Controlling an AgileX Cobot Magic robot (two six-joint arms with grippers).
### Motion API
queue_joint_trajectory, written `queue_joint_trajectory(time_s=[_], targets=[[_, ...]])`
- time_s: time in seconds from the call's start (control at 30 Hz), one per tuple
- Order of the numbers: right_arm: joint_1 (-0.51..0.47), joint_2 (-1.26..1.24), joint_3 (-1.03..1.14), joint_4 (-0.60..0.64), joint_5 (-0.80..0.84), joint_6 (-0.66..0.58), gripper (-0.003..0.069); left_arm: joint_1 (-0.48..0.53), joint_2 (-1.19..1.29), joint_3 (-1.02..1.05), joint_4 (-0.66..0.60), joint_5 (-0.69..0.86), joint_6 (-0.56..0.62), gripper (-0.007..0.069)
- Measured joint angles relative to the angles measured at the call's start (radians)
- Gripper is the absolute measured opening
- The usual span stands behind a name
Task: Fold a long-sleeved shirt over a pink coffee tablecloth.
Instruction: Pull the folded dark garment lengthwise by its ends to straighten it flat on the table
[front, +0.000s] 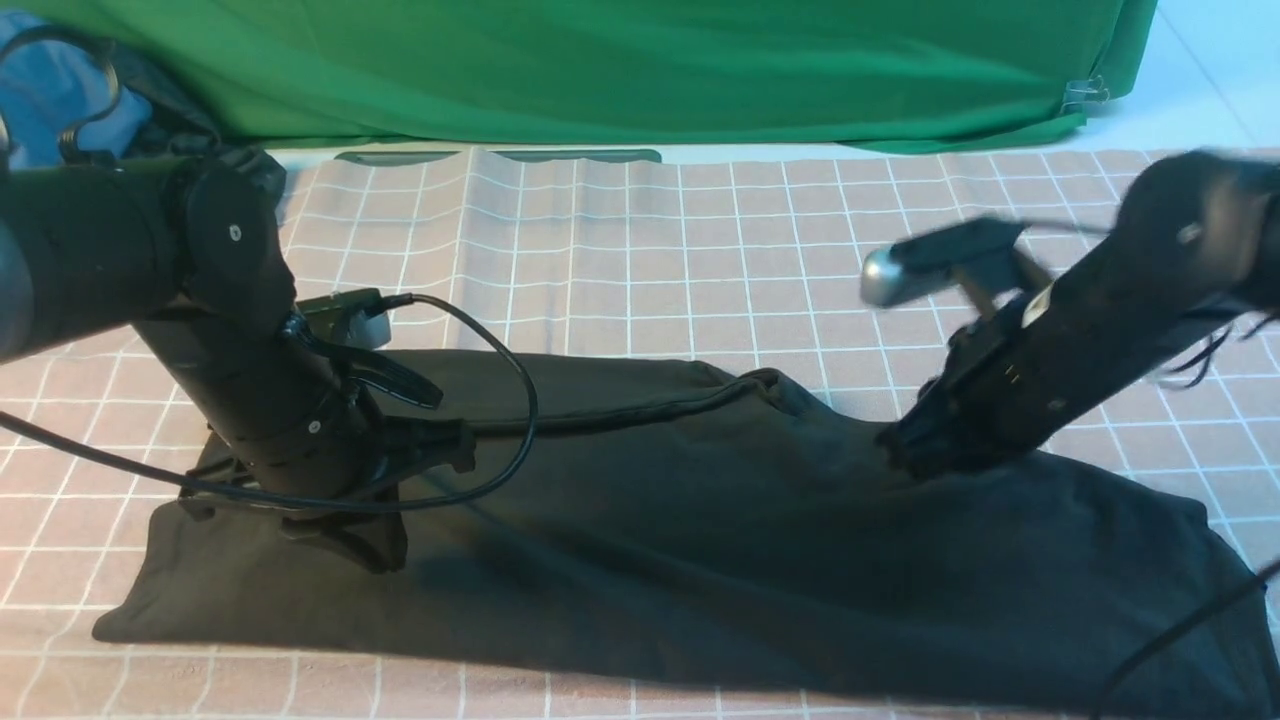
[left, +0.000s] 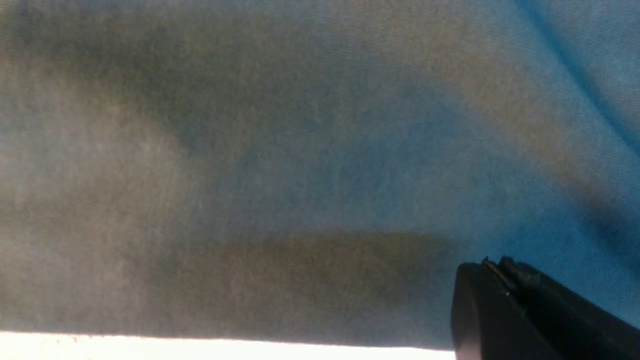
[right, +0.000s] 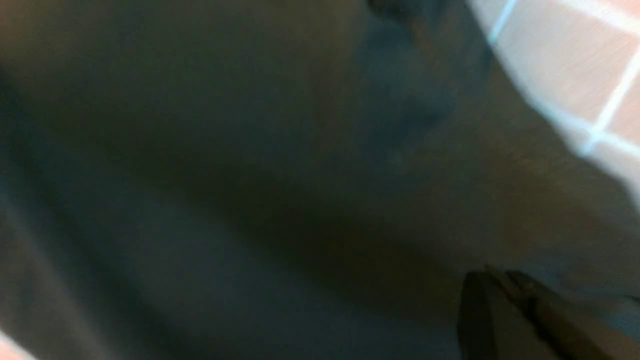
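Gridded pink tablecloth (front: 700, 250) | matte black shirt (front: 700, 540), creased, tented rightward

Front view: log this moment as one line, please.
black cotton long-sleeved shirt rumpled on pink grid tablecloth | left gripper shut, on shirt's left end | right gripper shut on shirt, fabric tented

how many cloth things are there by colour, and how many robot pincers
black cotton long-sleeved shirt: 1
pinkish-beige tablecloth with a white grid: 1
plain green cloth: 1
blue fabric, mostly hidden behind the left arm: 1
black robot pincers, left pincer and right pincer: 2
total: 6
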Motion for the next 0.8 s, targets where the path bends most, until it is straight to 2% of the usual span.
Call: queue_joint_trajectory(time_s=[0.33, 0.6, 0.8], targets=[[-0.072, 0.093, 0.0, 0.015, -0.138, 0.001, 0.0036, 0.0, 0.0, 0.0, 0.005, -0.119, -0.018, 0.0014], [-0.078, -0.014, 0.0, 0.0, -0.073, 0.003, 0.0036, -0.001, 0.0, 0.0, -0.166, -0.21, 0.058, 0.0014], [-0.078, -0.15, 0.0, 0.0, -0.058, 0.002, 0.0036, -0.002, 0.01, -0.002, -0.17, -0.278, 0.077, 0.0014]])
